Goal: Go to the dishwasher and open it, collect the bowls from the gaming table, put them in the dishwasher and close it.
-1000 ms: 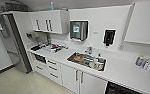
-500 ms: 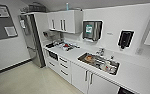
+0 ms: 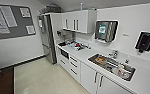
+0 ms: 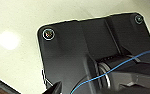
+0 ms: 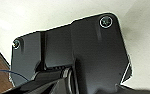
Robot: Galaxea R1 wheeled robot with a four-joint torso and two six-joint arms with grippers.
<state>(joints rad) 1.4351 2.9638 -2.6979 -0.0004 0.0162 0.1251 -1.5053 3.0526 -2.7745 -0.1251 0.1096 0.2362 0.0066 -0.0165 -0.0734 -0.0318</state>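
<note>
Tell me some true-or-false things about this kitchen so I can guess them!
1. The sink has things lying in it. True.
2. The tall fridge stands right next to the sink. False: it is at the far end of the counter, by the corner with the notice board.
3. The wall cabinets have their doors shut. True.
4. The floor is covered all over in dark carpet. False: most of it is pale and smooth, with a dark patch at one side.
5. A paper towel dispenser hangs on the wall above the counter. True.
</note>
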